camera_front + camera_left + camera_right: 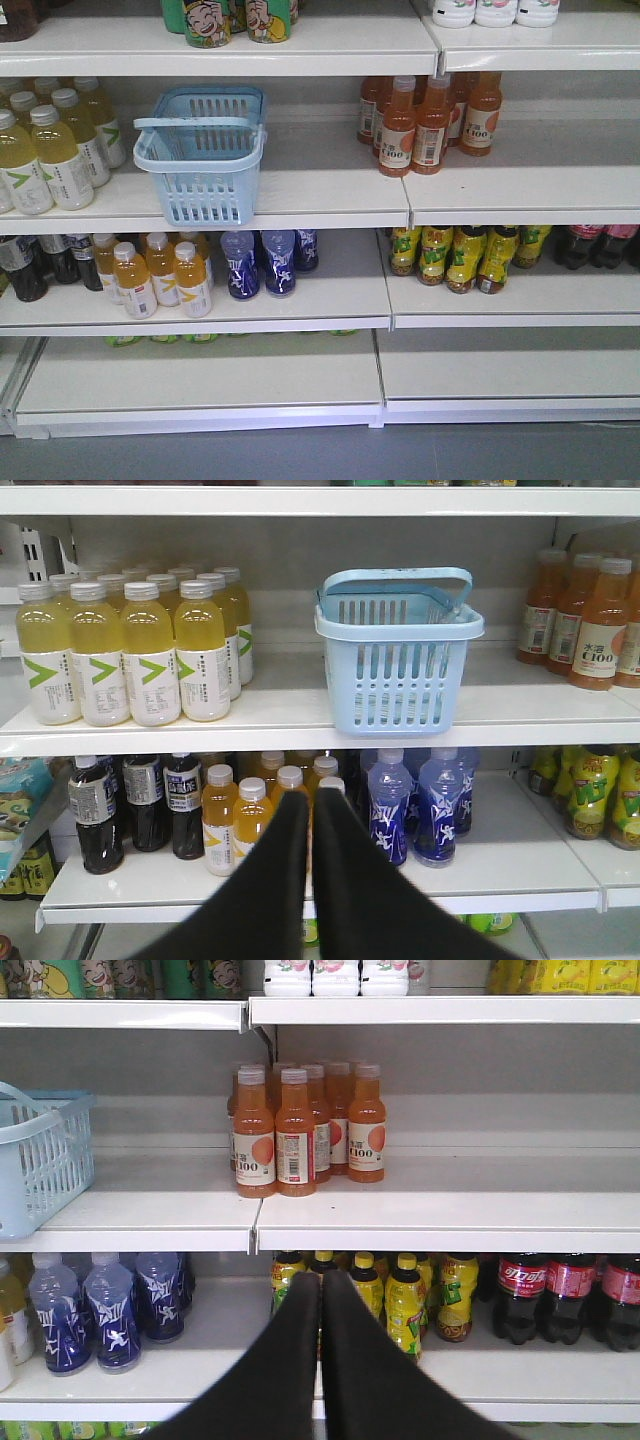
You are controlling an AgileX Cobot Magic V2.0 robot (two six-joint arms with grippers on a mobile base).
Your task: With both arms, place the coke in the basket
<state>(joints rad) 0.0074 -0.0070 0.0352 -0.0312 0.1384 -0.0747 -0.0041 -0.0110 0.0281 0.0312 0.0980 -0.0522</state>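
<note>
The light blue basket (205,195) stands on the middle shelf, handles up and nothing inside. It also shows in the left wrist view as the basket (395,685) and at the left edge of the right wrist view as the basket (45,1165). The coke is in view at the right of the lower shelf in the right wrist view. My left gripper (311,795) is shut on nothing, pointing at the lower shelf below and left of the basket. Shut and empty as well, my right gripper (321,1275) points at the lower shelf to the right of the basket. Neither arm shows in the front view.
Yellow drink bottles (125,650) stand left of the basket, orange bottles (300,1130) to its right. On the lower shelf are blue bottles (415,805), small orange-yellow bottles (235,815), yellow tea bottles (405,1300) and dark cola bottles with red labels (545,1295).
</note>
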